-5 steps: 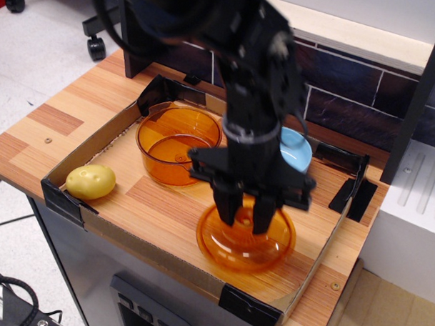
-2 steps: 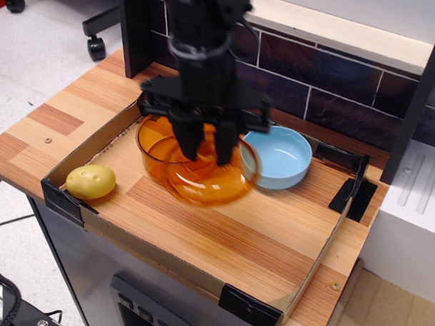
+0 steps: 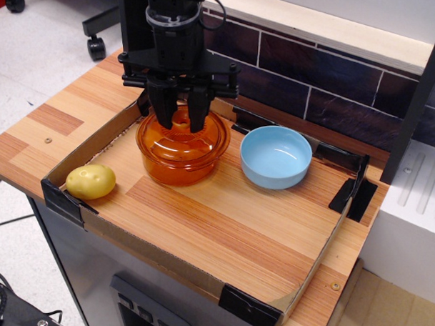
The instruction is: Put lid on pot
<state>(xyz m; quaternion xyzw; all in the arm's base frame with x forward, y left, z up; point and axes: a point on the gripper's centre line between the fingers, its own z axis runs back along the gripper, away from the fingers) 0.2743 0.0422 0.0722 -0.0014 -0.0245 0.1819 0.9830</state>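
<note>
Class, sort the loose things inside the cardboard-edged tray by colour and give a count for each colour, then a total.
Orange: 2, the lid under the tool and the pot it sits on.
Light blue: 1, the bowl.
Yellow: 1, the potato-like thing.
Total: 4

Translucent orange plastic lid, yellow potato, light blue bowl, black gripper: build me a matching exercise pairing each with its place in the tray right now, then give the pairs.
Things:
1. translucent orange plastic lid
2. yellow potato
3. light blue bowl
4. black gripper

Places:
A. on the wood at the tray's near left corner
B. directly over the lid's knob, fingers on either side of it
C. on top of the translucent orange plastic pot
D. to the right of the pot

Pairs: 1-C, 2-A, 3-D, 4-B
</note>
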